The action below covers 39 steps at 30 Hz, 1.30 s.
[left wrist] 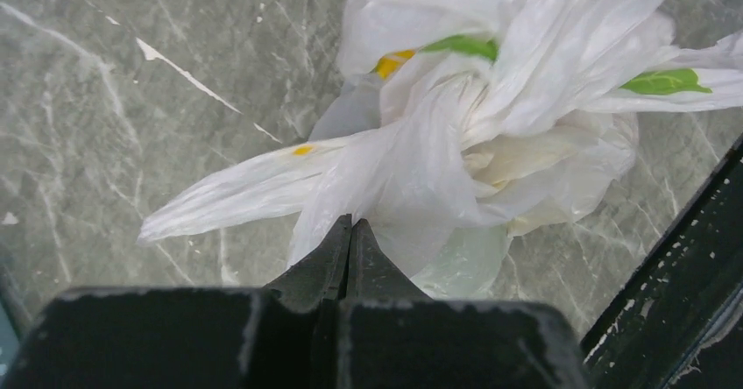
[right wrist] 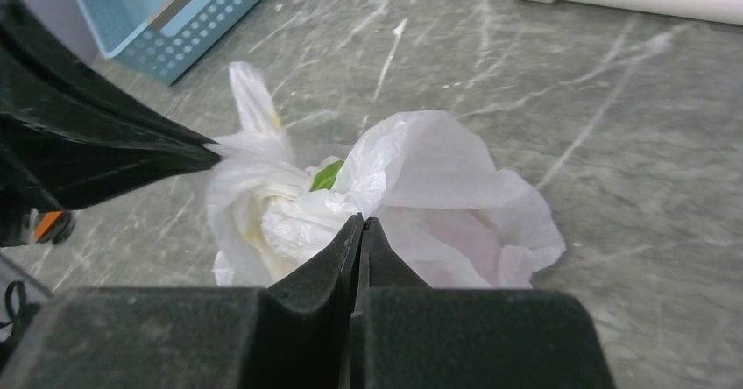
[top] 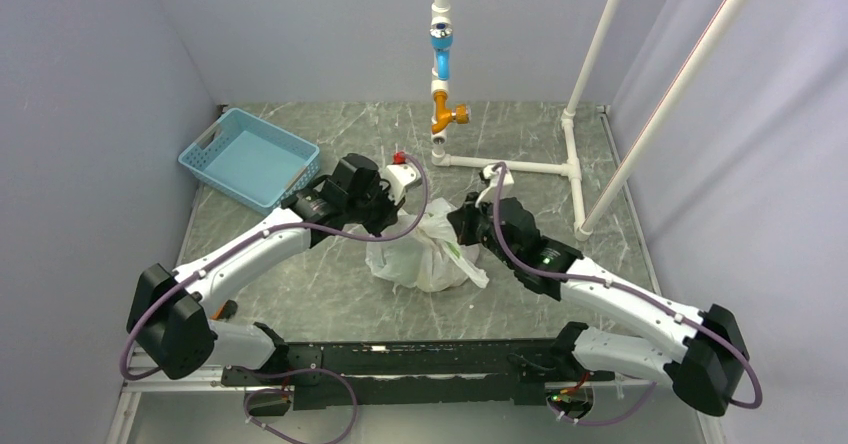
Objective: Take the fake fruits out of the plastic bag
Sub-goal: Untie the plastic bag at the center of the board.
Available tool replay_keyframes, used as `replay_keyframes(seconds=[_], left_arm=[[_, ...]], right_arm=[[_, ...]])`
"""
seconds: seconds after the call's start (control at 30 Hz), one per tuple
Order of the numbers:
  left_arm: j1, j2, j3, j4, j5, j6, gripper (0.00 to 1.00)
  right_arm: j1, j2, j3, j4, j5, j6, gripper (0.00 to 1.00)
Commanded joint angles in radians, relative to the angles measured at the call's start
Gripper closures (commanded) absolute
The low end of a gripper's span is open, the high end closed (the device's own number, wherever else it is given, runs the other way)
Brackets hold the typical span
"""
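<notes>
Because its mouth is gathered shut, both arms take hold of thin film. The left fingers, pressed together, pinch a fold on the left side of the crinkly translucent white plastic bag. The right fingers, likewise closed, nip its right side, seemingly to pull the top apart. The bag sits on the grey marbled surface, with the fake fruits hidden inside it. A blue lattice plastic basket lies well to the bag's far left.

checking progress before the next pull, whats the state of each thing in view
plastic bag, top bunched shut, pinched from both sides
left gripper, shut on bag film
right gripper, shut on bag film
fake fruits, none visible outside bag
blue basket, upright, apart from the bag
</notes>
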<state>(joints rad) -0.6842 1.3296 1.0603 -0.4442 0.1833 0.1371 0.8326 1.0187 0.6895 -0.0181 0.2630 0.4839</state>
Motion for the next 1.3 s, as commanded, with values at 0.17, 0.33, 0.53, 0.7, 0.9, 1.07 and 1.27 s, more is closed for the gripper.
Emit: replay_keyframes(seconds=[0.17, 0.33, 0.53, 0.7, 0.9, 1.07, 1.27], left_arm=[[0.001, -0.095, -0.040, 0.045, -0.146, 0.001, 1.00], [0.001, -0.124, -0.066, 0.066, -0.127, 0.011, 1.00], [0.001, -0.134, -0.062, 0.056, -0.101, 0.025, 1.00], [0.000, -0.138, -0.066, 0.051, -0.096, 0.022, 1.00], [0.000, -0.126, -0.057, 0.039, -0.079, 0.022, 1.00], [-0.001, -0.120, -0.045, 0.042, -0.060, 0.029, 1.00], [0.000, -0.118, -0.047, 0.038, -0.047, 0.025, 1.00]], right_arm=[[-0.068, -0.157, -0.066, -0.108, 0.179, 0.051, 1.00], [-0.100, -0.157, -0.054, -0.160, 0.096, 0.007, 1.00], [-0.099, -0.109, 0.074, -0.279, 0.025, -0.116, 0.85], [-0.098, -0.045, 0.202, -0.374, 0.010, -0.187, 0.56], [-0.028, 0.027, 0.295, -0.339, -0.010, -0.312, 0.30], [0.032, 0.097, 0.323, -0.284, -0.096, -0.401, 0.27], [0.035, 0.146, 0.251, -0.174, -0.207, -0.429, 0.36]])
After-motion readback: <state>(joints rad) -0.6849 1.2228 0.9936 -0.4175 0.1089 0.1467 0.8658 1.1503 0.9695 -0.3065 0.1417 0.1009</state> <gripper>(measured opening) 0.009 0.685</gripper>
